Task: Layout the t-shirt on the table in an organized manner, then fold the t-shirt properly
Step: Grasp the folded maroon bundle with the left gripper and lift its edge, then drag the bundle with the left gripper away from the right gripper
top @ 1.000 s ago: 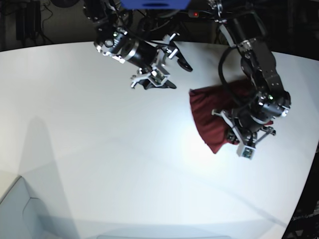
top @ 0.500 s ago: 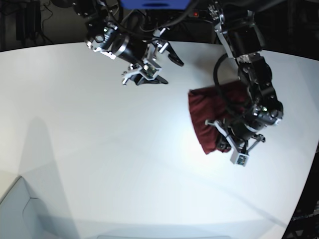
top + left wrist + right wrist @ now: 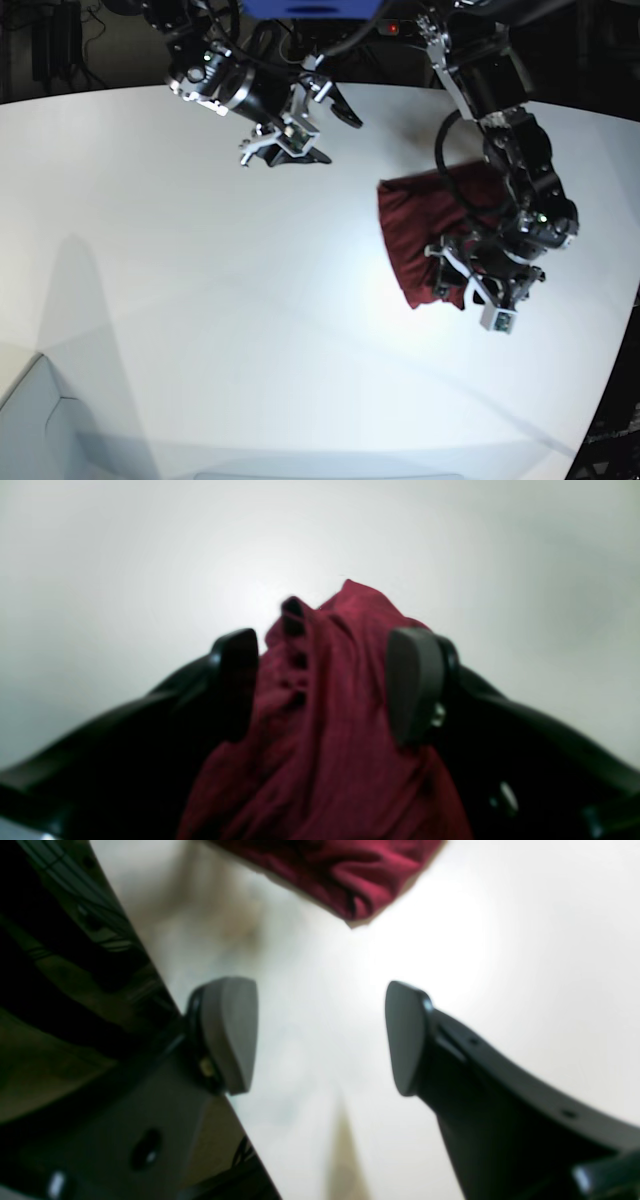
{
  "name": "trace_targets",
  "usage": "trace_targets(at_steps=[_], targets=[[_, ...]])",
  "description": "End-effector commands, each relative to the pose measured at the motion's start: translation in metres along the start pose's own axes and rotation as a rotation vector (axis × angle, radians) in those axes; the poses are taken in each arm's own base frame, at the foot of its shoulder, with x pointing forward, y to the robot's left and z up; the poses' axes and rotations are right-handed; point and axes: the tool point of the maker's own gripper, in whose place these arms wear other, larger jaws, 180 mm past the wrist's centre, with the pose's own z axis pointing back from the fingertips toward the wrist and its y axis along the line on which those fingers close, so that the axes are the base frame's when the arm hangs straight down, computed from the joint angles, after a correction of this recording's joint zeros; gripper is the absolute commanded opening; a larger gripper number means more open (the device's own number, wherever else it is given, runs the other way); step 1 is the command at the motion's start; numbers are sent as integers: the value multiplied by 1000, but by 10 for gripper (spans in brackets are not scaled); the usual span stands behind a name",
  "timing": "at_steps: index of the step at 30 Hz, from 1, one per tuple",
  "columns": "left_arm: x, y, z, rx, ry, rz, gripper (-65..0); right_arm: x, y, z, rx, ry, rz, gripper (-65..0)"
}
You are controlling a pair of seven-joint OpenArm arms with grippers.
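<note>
The t-shirt (image 3: 425,240) lies as a compact maroon bundle on the white bench (image 3: 200,300), toward the side of the left arm, and looks folded down to a rough block rather than spread flat. In the left wrist view the left claw (image 3: 332,685) stands with its jaws apart and a ridge of the cloth rising between them; the fabric seems to touch the inner face of one finger (image 3: 235,680), so I cannot say whether the cloth is truly free or only loosely pinched. The right claw (image 3: 320,1035) is spread wide with nothing between its pads, hanging over bare bench well away from the t-shirt, whose corner shows only at the top edge of its view. The step in hand appears to be letting go of the last fold. To do it well, the left claw should spread fully before it rises, and rise straight up from the t-shirt, so no thread drags and the top layer does not flip back. If the bundle's near edge looks ragged afterward, a light press and tuck along that edge would square it.
</note>
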Motion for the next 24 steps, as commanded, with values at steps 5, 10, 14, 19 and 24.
trace_targets(at_steps=[5, 10, 14, 19, 24], targets=[[28, 22, -4, 23, -82, 79, -258, 16, -2, 0, 2, -57, 3, -255], [24, 27, -10, 16, -71, 125, -260, 16, -2, 0, 3, -57, 4, -255], [17, 18, -18, -10, -52, 143, -261, 17, -5, -1, 1, -58, 10, -255], [21, 8, -22, -32, -62, 160, -368, 17, -6, -2, 0, -58, 13, -255], [33, 6, -23, -37, -84, 158, -645, 16, -13, 1, -18, -55, 11, -255]])
